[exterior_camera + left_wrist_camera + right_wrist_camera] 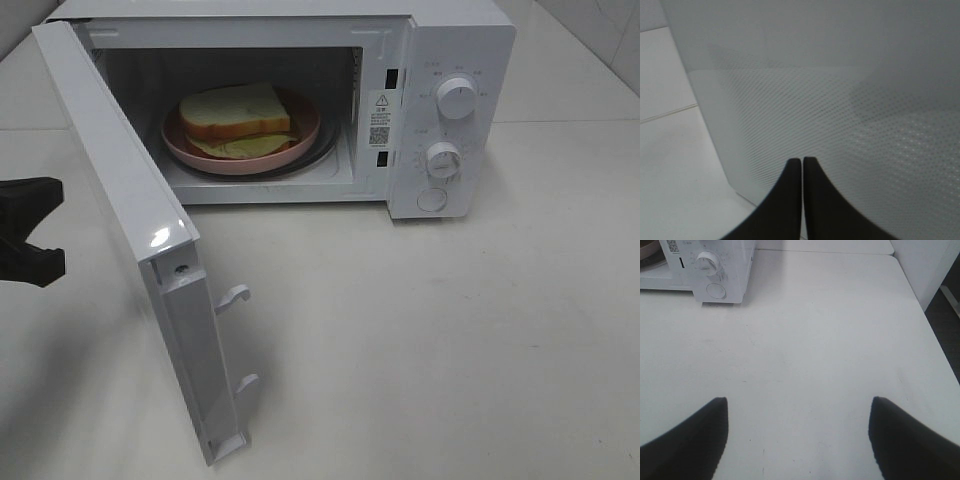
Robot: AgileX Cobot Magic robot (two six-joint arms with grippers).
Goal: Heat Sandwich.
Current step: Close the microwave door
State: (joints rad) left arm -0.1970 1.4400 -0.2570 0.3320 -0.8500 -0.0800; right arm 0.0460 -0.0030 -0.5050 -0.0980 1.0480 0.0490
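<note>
Item 1. My left gripper (802,160): black fingers (785,200) pressed together, nothing between them. It stands at the outer face of the door; whether the tips touch that face I cannot tell, as the wrist view is too close.

Item 2. White microwave door with dotted mesh window (130,200): swung wide open towards the left, its latch hooks showing on the free edge.

Item 3. Sandwich of white bread with tan crust and pale green filling (235,112): inside the oven cavity, on a round pink plate (305,135), its long side lying across the opening. From my left fingers it lies to the right and further back, on the other side of the door.

Item 4. White box-shaped microwave oven (460,40): two round white dials (457,97) on its right panel.

Item 5. White table (450,350): carries the oven.

Item 6. My right gripper (797,400): fingers wide apart, empty, above bare table, well clear of the oven.

Judgement: the sandwich is loaded and the door is not yet shut. The left arm is nearer the door, so the push should go rightward against the outer face.
</note>
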